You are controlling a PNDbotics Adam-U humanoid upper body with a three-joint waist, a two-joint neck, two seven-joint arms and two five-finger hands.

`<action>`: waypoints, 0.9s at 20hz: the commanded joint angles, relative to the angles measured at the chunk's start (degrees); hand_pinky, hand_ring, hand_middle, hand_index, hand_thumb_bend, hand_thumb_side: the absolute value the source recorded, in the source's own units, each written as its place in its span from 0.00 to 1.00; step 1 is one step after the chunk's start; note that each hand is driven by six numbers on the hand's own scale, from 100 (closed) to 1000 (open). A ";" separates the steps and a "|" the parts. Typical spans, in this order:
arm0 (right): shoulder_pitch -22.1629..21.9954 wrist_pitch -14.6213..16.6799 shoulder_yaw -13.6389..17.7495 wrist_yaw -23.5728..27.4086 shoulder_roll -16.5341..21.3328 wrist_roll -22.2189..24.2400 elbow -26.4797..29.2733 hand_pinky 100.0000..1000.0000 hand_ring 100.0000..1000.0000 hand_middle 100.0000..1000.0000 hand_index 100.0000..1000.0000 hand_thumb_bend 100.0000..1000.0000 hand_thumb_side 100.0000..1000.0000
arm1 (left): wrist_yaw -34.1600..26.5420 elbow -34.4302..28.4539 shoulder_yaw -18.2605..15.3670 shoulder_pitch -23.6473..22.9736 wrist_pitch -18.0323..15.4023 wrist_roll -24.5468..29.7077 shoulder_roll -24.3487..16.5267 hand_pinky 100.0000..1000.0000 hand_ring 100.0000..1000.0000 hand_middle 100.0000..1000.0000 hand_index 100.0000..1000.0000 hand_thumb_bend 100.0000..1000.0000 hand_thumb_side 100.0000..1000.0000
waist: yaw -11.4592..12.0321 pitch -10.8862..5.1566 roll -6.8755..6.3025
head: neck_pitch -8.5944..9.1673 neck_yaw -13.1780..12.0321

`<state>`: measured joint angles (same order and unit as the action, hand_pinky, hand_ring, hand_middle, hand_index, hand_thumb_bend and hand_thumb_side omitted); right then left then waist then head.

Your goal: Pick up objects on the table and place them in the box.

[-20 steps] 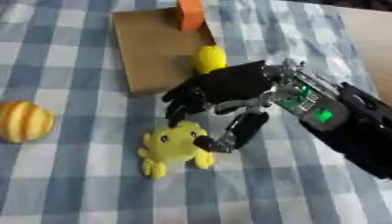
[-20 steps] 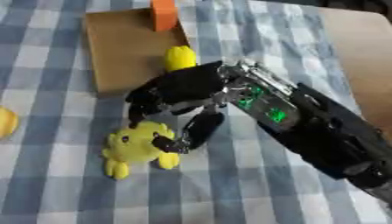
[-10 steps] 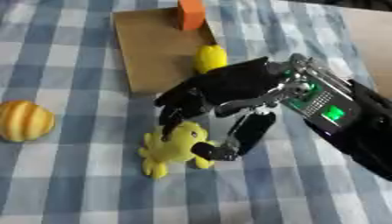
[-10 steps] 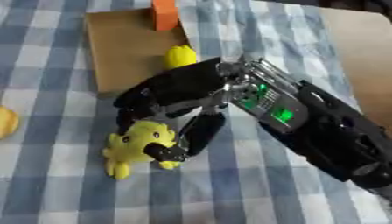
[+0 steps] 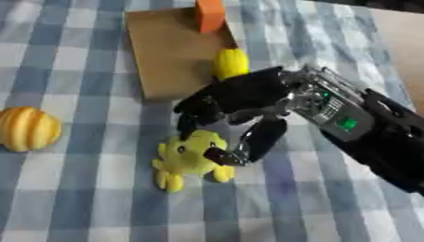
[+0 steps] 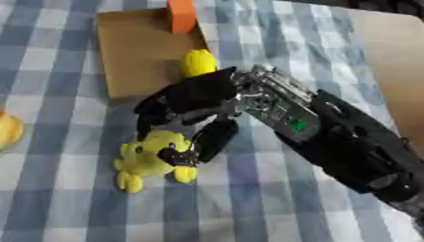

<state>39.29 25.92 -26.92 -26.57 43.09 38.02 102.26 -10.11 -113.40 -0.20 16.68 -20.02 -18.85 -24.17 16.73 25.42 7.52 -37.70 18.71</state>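
Note:
A yellow plush toy [image 5: 189,158] lies on the checked cloth. My right hand [image 5: 236,101] hangs right over it, fingers curled down along its upper edge and thumb [image 5: 248,144] pressed to its right side. The flat brown cardboard box [image 5: 170,52] lies behind the hand, with an orange block [image 5: 209,14] at its far edge and a yellow rounded object [image 5: 232,63] at its right edge. A yellow-orange ribbed bread roll [image 5: 27,128] rests far left. My left hand is out of sight.
The blue-and-white checked tablecloth [image 5: 75,203] covers the table. Bare brown tabletop [image 6: 393,56] shows at the right. My right forearm [image 6: 348,142] crosses the lower right.
My right hand has stayed at the same height over the plush toy and its fingers and thumb are still open. The toy has not moved.

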 commanded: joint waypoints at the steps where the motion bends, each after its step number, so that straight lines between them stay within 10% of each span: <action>1: 0.43 1.14 -0.14 -1.02 0.33 0.22 -1.25 0.93 0.99 0.81 1.00 0.00 0.94 | -0.11 -1.19 -0.29 0.58 -0.08 0.13 -0.71 0.98 0.73 0.67 0.82 0.00 0.61 | 0.16 -0.97 -0.36 | 0.43 0.04; 6: -0.22 3.91 -1.08 -4.41 -0.46 1.34 -1.21 0.92 0.97 0.78 1.00 0.00 0.98 | -0.10 -1.19 -0.37 0.60 -0.09 0.05 -0.63 0.98 0.73 0.67 0.82 0.00 0.61 | 0.11 -0.90 -0.36 | 0.42 0.35; 18: -0.86 3.52 -2.69 -17.20 -2.82 -8.10 -6.05 0.82 0.84 0.58 0.90 0.00 0.24 | -0.39 -1.19 -0.31 0.78 -0.05 0.16 -0.56 0.98 0.73 0.67 0.82 0.00 0.61 | -0.17 -1.15 -0.75 | 0.94 4.43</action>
<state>38.72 29.63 -28.93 -38.39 39.45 30.75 97.82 -10.40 -113.40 -0.20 16.87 -20.04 -18.83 -24.14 16.54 25.35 7.36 -37.24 22.98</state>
